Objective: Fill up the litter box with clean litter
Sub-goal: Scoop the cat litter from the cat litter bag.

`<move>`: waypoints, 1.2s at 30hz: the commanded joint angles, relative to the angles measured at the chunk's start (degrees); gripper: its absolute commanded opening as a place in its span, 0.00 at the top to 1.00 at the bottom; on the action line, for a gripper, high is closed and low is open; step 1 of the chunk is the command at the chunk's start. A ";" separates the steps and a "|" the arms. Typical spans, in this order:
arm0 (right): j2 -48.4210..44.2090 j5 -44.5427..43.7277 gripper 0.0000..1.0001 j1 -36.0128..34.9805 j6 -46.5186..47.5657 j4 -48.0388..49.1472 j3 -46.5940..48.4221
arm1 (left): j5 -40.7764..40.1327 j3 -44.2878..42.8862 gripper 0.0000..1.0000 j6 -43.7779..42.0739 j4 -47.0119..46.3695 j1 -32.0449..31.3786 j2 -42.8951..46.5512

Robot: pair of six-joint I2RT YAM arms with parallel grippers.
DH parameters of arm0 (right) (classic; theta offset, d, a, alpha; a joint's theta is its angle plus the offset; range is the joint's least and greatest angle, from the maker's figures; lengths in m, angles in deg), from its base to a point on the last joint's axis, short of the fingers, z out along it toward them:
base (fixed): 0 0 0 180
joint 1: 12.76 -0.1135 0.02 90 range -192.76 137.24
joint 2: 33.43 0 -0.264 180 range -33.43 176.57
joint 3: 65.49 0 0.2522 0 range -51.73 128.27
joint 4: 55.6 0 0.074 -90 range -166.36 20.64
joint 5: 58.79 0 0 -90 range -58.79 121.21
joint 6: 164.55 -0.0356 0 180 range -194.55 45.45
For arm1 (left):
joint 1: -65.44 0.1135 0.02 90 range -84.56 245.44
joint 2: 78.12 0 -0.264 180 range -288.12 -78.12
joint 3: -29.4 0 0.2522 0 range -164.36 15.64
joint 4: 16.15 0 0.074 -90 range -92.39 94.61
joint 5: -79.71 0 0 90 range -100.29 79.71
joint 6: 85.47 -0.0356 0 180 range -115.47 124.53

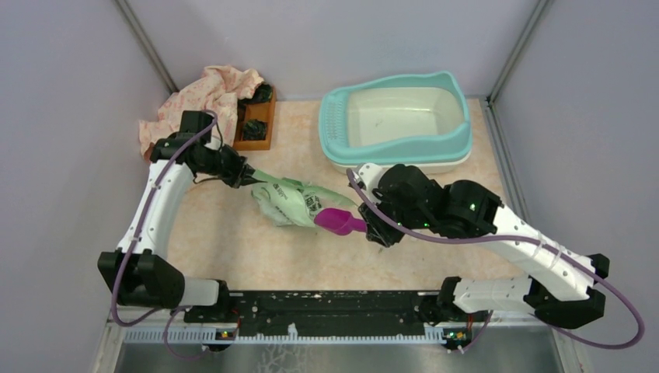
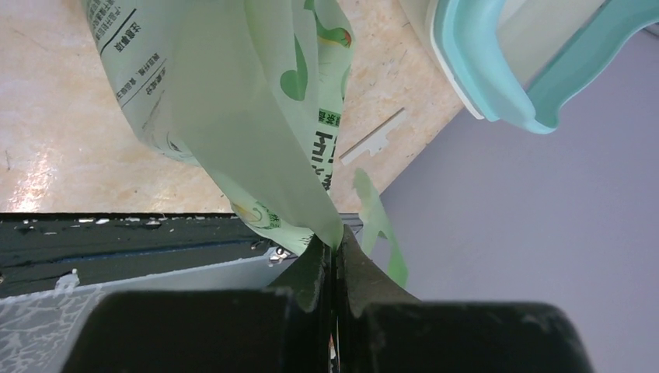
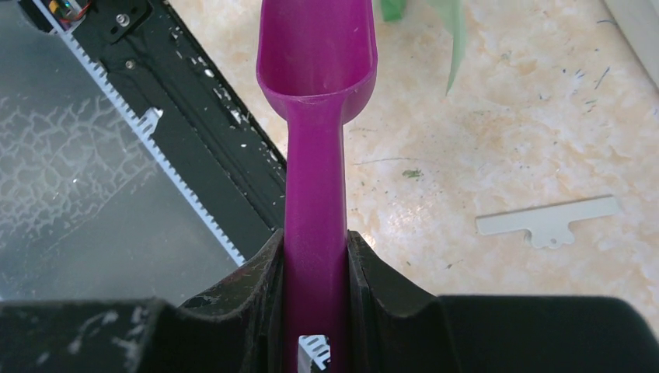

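- Pale green film of the litter bag (image 1: 291,203) is thin, limp and slippery; it lies on the table (image 1: 233,249) between the arms, the left gripper (image 2: 334,250) pinched together on a drawn-out edge
- Purple scoop (image 3: 315,70) is light, rigid plastic; the right gripper (image 3: 313,245) is clamped on its handle, bowl empty beside the bag
- Clean litter is unseen, presumably inside the bag; loose granules would spill readily
- Litter box (image 1: 460,116), stiff, its basin bare, sits at the table's far side
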 commanded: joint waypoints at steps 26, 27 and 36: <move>3.58 -3.47 1.00 -0.50 -0.70 -2.09 5.92 | 17.68 2.26 0.90 -4.33 -15.93 6.95 5.58; 3.57 -3.28 1.00 -0.59 -0.90 -2.15 5.74 | 18.71 3.82 0.86 -3.57 -19.68 6.97 6.59; 3.80 -3.45 1.00 -1.06 -1.42 -1.75 5.17 | 26.22 12.54 0.65 1.47 -37.04 6.96 11.77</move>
